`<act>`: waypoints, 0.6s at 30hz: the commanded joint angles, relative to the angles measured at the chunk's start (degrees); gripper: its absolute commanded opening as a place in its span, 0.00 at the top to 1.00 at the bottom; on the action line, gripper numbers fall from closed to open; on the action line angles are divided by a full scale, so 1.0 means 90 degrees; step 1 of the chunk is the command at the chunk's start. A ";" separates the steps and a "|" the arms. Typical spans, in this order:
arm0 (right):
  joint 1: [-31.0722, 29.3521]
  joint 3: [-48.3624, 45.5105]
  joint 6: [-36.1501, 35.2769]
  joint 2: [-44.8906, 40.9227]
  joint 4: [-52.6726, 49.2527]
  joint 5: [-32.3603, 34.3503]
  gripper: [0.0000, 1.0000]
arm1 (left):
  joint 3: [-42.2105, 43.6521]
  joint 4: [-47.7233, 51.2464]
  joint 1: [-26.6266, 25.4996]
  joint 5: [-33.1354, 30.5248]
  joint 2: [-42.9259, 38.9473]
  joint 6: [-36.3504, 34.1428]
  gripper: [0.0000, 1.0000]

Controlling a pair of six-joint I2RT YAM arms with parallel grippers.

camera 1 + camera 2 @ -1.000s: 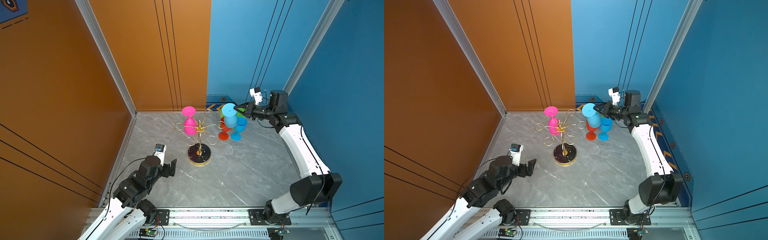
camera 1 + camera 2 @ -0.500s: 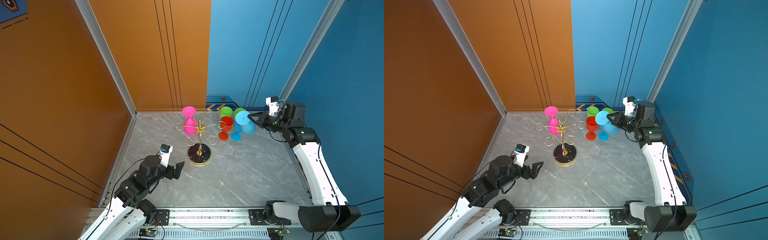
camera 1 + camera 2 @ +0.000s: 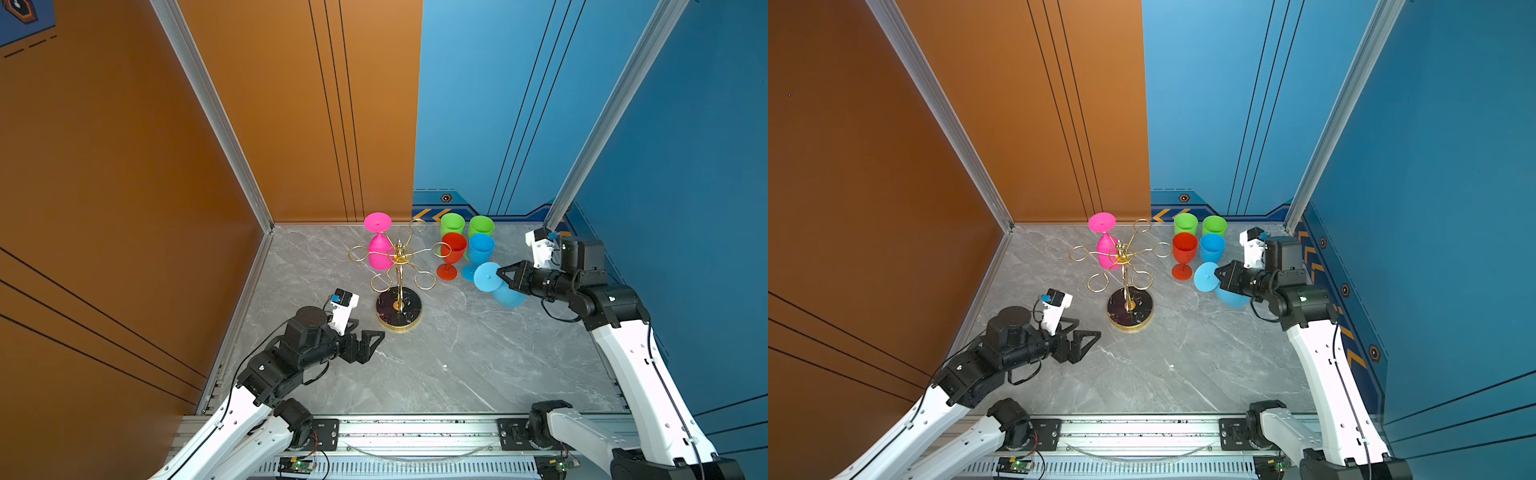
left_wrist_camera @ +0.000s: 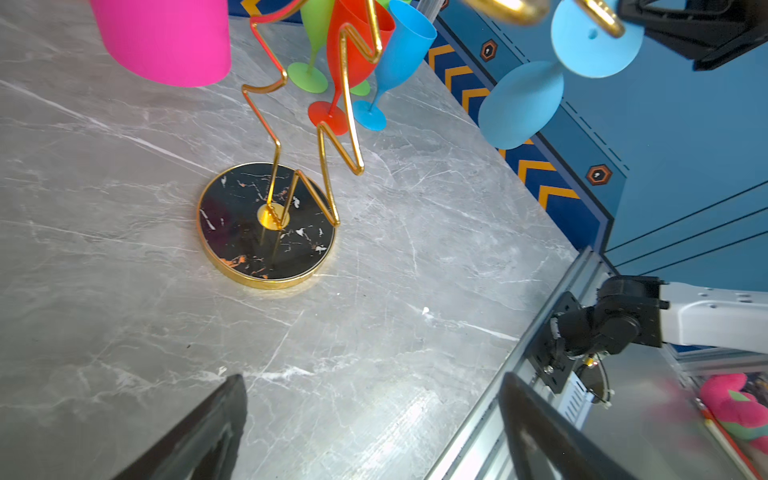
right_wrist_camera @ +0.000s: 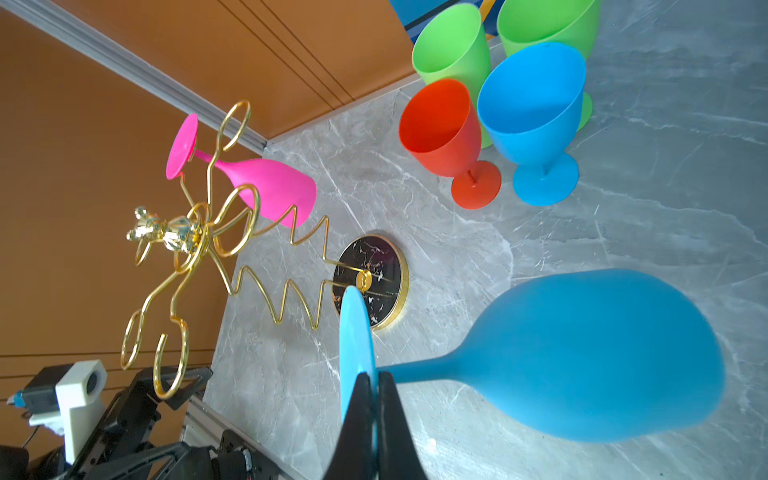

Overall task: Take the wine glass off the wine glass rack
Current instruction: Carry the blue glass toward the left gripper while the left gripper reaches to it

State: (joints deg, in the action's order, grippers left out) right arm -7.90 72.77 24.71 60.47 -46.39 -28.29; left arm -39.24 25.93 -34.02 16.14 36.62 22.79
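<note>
Blue wine glass (image 3: 510, 297) pinched by its foot in right tool (image 3: 500, 275), tilted, clear of wine glass rack (image 3: 399, 266), near standing glasses (image 3: 481, 249), likely for handover to left tool; pink glass (image 3: 379, 254) hangs on rack; left tool (image 3: 371, 341) wide, empty.

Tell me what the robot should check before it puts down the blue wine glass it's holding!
1. Right gripper shut on the round foot of the light blue plastic wine glass: ok.
2. Held glass away from the thin gold wire rack: ok.
3. Held glass upright for standing: not ok, tilted bowl-down.
4. Left gripper open, holding nothing: ok.
5. Rack emptied: not ok, a pink plastic wine glass hangs there.
</note>
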 commanded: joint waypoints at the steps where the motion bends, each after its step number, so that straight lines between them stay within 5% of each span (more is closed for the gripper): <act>1: -0.0396 -0.0198 -0.0328 -0.0146 -0.0340 0.0091 1.00 | 0.0176 -0.0573 0.0052 0.0763 0.0028 0.0719 0.08; 10: -0.1584 -0.0535 -0.0579 -0.0098 -0.0349 -0.0284 1.00 | 0.0311 -0.1110 0.0045 0.1481 -0.0146 0.1486 0.17; 18: -0.2721 -0.0934 0.0117 -0.0107 0.1076 -0.0951 1.00 | 0.0519 -0.1622 0.0045 0.2039 -0.0276 0.1883 0.25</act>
State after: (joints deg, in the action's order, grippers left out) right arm -30.09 65.28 23.05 59.83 -43.81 -33.52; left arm -35.55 14.39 -34.02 30.50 34.54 37.85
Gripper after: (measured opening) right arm 0.048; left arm 0.757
